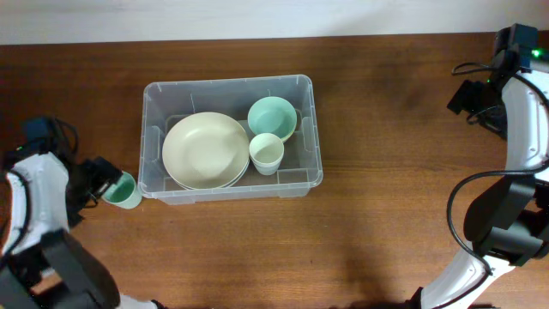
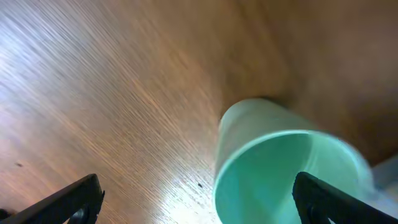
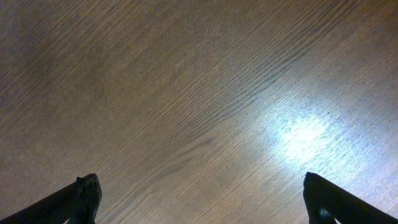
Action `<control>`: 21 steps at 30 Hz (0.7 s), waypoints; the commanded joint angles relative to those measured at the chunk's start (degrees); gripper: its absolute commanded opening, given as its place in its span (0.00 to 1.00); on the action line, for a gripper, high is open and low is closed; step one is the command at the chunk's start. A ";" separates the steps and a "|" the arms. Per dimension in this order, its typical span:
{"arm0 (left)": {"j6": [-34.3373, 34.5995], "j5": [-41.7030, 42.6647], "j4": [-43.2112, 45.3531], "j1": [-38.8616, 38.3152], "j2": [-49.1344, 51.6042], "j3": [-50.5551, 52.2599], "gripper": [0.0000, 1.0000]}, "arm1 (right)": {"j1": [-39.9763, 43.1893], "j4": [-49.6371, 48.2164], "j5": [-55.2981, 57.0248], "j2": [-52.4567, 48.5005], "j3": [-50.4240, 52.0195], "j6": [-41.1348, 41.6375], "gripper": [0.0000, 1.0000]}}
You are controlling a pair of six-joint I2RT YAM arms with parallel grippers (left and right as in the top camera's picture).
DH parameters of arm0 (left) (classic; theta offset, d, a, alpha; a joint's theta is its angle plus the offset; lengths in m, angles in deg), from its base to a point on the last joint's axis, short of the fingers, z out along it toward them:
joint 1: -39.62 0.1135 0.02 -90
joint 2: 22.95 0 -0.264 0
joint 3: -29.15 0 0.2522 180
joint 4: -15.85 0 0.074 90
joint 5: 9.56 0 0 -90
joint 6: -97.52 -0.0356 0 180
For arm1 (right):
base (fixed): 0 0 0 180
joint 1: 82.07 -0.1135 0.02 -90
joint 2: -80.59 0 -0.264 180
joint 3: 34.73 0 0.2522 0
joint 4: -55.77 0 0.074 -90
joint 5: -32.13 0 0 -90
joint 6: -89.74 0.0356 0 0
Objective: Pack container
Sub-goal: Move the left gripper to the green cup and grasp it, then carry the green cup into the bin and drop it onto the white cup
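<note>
Right, the container (image 1: 228, 82) sits in the middle of the tabletop (image 1: 386, 197), with its long sides running left to right. Inside it, a big cream plate (image 1: 204, 150) covers the left and centre of the floor. A green bowl (image 1: 272, 118) sits in the back right part. A cream cup (image 1: 267, 154) stands upright just in front of the bowl, right against the plate's edge. Only thin strips of the container's floor show around them.

Outside, a green cup (image 1: 123, 190) stands upright just beside the container's front left corner, and the clear left wall stands between it and the plate. Through the left wrist camera I see its open mouth facing me. My left gripper (image 2: 196, 186) is spread wide around it. One fingertip (image 2: 323, 196) sits across the cup's mouth, while the other is well off to the far side with bare wood between them. Nothing is pinched.

My right gripper (image 3: 199, 199) is also spread wide and hangs over bare wood far to the right of the container, with nothing between its fingers. A black cable (image 1: 467, 184) loops near that arm.
</note>
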State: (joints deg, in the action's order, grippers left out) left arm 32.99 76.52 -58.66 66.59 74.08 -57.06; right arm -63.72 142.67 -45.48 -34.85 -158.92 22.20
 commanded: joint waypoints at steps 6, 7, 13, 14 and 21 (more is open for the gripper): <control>-1.31 1.75 0.59 -0.07 5.99 1.20 0.17 | 0.04 -0.11 0.09 0.52 0.02 0.48 0.99; -1.29 1.73 0.81 0.00 5.90 0.98 0.01 | 0.04 -0.11 0.09 0.52 0.02 0.48 0.99; -1.38 1.57 -2.84 1.38 5.55 -10.54 0.01 | 0.04 -0.11 0.09 0.52 0.02 0.48 0.99; -1.84 1.60 -3.76 1.38 5.40 -13.86 0.01 | 0.04 -0.11 0.09 0.52 0.02 0.48 0.99; -15.98 12.50 -8.48 -4.00 2.56 -46.80 0.01 | 0.04 -0.11 0.09 0.52 0.02 0.48 0.99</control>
State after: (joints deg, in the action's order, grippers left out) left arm 28.84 78.81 -66.57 66.91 79.89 -89.85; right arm -63.72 142.70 -45.46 -34.85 -158.92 22.22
